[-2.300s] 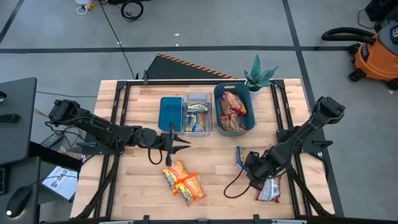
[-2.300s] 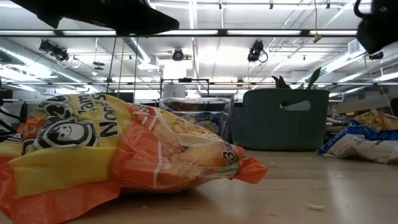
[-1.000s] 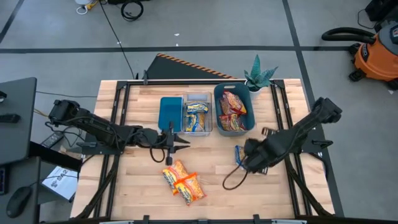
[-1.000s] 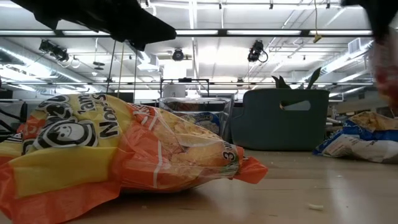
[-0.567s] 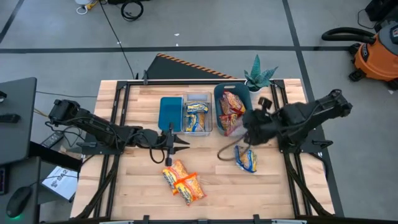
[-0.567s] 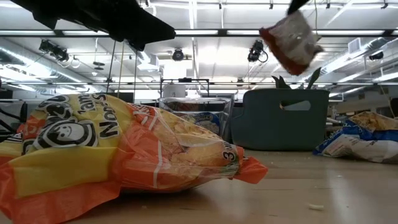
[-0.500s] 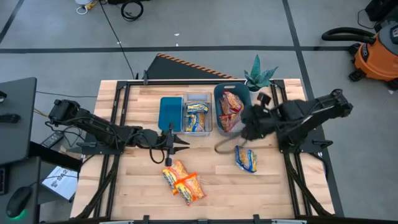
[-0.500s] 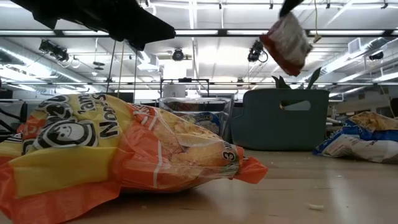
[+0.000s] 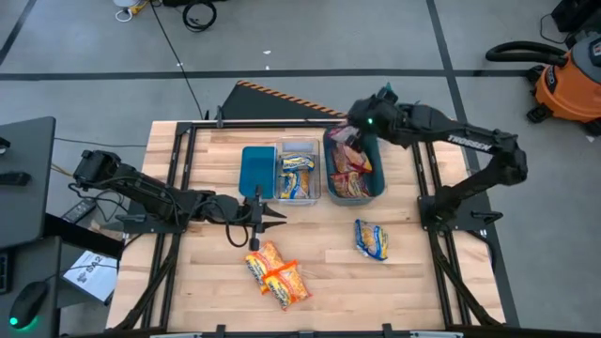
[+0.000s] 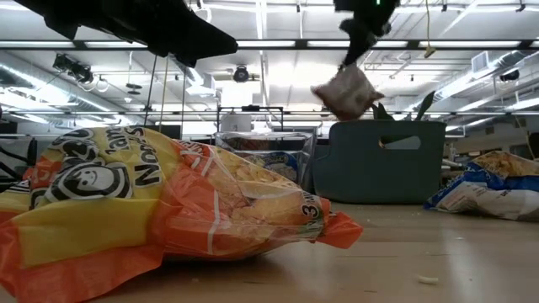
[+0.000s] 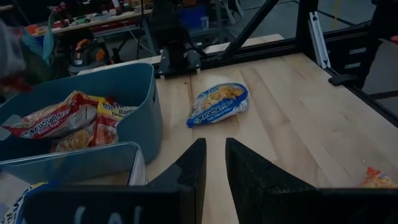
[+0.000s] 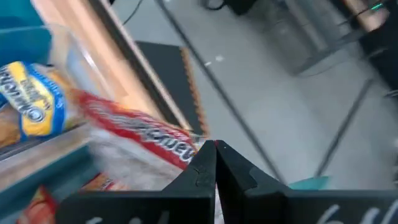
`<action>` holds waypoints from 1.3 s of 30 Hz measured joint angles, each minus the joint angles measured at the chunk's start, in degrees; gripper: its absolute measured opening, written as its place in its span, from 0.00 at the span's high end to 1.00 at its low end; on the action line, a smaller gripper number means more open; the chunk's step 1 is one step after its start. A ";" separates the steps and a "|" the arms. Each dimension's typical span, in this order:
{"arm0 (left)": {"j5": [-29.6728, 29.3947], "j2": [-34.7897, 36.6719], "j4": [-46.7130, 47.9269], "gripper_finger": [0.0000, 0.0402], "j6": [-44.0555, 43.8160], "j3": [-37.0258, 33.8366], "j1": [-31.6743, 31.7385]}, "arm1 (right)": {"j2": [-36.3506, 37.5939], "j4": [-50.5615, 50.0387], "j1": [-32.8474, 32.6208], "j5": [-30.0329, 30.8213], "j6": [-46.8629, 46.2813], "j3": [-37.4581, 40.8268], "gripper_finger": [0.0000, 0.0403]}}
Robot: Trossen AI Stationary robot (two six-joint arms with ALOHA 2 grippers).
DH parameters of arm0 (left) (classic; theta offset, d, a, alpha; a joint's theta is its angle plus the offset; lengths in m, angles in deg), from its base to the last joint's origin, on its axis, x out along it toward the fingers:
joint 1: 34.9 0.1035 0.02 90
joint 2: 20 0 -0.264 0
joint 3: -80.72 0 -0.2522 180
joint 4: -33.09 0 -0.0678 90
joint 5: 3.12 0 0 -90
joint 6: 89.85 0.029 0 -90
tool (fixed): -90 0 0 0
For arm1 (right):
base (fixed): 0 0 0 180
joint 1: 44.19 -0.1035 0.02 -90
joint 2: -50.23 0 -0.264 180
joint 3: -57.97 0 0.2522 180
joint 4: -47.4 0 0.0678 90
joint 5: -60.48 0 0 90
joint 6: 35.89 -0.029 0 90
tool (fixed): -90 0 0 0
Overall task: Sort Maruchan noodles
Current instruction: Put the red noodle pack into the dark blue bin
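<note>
The Maruchan noodles are crinkly packets. My right gripper (image 9: 357, 128) is shut on a red-brown packet (image 10: 347, 93) above the far end of the teal bin (image 9: 376, 178), which holds more red-brown packets (image 11: 59, 118). Yellow-and-blue packets lie in the clear bin (image 9: 299, 174). One more yellow-and-blue packet (image 9: 372, 239) lies flat on the table to the right, and orange-yellow packets (image 9: 277, 272) lie near the front. My left gripper (image 9: 277, 214) hovers open just in front of the clear bin, its fingers (image 11: 193, 165) holding nothing. My right gripper pinches the red-brown packet at its edge (image 12: 186, 148) between the two shut fingers. The fingers come from above (image 10: 354, 50). The packet hangs below them, tilted, clear of the teal bin and the table.
A teal lid or tray (image 9: 256, 171) sits left of the clear bin. A small potted plant (image 9: 392, 117) stands at the teal bin's far right corner. Black frame rails (image 9: 178, 188) run along both table sides. Bare wood lies at the near right.
My right gripper has carried the red-brown packet from the table's near right up and toward the far edge, to above the teal bin's far end. The packet has swung clear of the table, hanging below the fingers.
</note>
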 joint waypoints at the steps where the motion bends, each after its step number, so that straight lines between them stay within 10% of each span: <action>1: 0.01 0.00 0.29 0.83 0.00 0.00 0.00 | 0.25 0.99 1.14 -2.04 0.06 1.48 0.98; 12: 0.04 -0.02 4.23 0.83 -5.29 0.00 -0.04 | 0.28 9.46 -3.37 -11.15 -10.88 23.95 0.98; 39: 0.04 -0.02 5.76 0.83 -7.36 -0.02 -0.04 | 0.32 2.13 -19.15 -20.22 -34.84 25.91 0.94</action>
